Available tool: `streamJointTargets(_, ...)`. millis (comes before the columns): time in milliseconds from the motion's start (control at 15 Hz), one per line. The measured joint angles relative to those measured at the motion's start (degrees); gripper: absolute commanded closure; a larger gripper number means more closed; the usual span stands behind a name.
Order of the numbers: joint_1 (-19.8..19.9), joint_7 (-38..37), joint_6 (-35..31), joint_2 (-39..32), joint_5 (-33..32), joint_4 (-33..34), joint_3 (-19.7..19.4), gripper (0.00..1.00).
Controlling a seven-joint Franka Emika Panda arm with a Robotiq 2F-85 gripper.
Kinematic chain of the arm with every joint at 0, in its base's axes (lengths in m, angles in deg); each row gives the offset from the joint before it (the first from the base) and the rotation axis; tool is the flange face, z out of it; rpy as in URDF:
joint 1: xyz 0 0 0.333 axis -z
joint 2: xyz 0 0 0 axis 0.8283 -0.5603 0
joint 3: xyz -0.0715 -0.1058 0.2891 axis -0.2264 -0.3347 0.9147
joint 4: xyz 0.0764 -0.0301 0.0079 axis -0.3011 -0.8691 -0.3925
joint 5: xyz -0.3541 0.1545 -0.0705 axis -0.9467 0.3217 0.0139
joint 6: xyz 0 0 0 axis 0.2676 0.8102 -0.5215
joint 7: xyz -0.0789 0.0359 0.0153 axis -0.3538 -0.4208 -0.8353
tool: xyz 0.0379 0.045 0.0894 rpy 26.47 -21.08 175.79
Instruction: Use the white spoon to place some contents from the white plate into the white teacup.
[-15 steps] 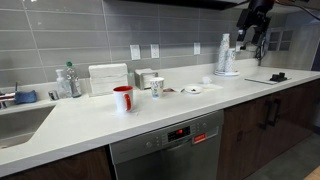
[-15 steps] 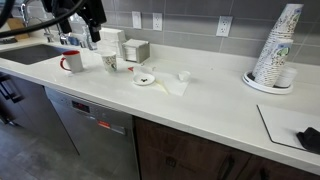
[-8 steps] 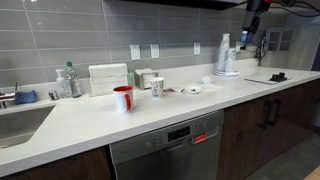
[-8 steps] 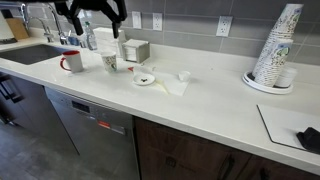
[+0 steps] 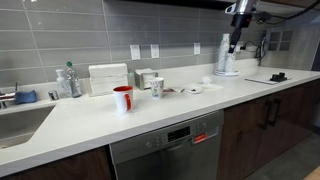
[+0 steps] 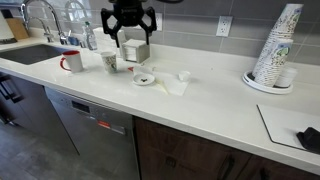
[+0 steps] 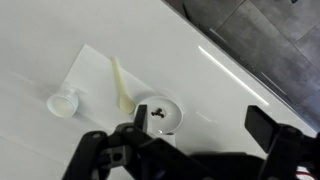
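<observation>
In an exterior view, finds the gripper (image 5: 235, 42) high in the air, well above the white plate (image 5: 191, 90). Places the white teacup (image 5: 208, 80) near the plate, on the side away from the red mug (image 5: 122, 98) and the cup with greenish marks (image 5: 157, 87). The fingers are wide apart.

In an exterior view, puts the gripper (image 6: 129, 33) well above the plate (image 6: 145, 79), fingers (image 6: 112, 28) spread wide with nothing between them. Sets the teacup (image 6: 184, 76) upright on the counter (image 6: 220, 105) near the plate, with a napkin (image 6: 176, 88) just beside the plate on that same side. Shows the red mug (image 6: 72, 61) well apart on the plate's opposite side, the cup with greenish marks (image 6: 110, 62) between mug and plate.

In the wrist view, looks down on the plate (image 7: 170, 112) and the dark bits on it. Shows the white spoon (image 7: 121, 85) lying flat, bowl end just beside the plate's rim, handle running away over the napkin (image 7: 88, 72). Puts the teacup (image 7: 64, 101) beyond the spoon from the plate, apart from both. Frames the gripper (image 7: 198, 125) at the bottom edge, jaws wide apart and empty.
</observation>
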Motion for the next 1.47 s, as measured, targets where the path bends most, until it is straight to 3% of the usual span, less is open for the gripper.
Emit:
streamJointTargets(200,1.9,6.4,-1.2,-6.3,6.2,2.7,0.1,0.0)
streamJointTargets(667,8.7,16.4,-11.2,-17.2,17.2,4.8,3.4,0.0)
streamJointTargets(1133,9.6,17.0,-11.3,-18.8,18.1,6.2,4.2,0.0)
streamJointTargets(1467,11.7,16.8,-8.9,-20.0,18.1,7.8,6.9,0.0)
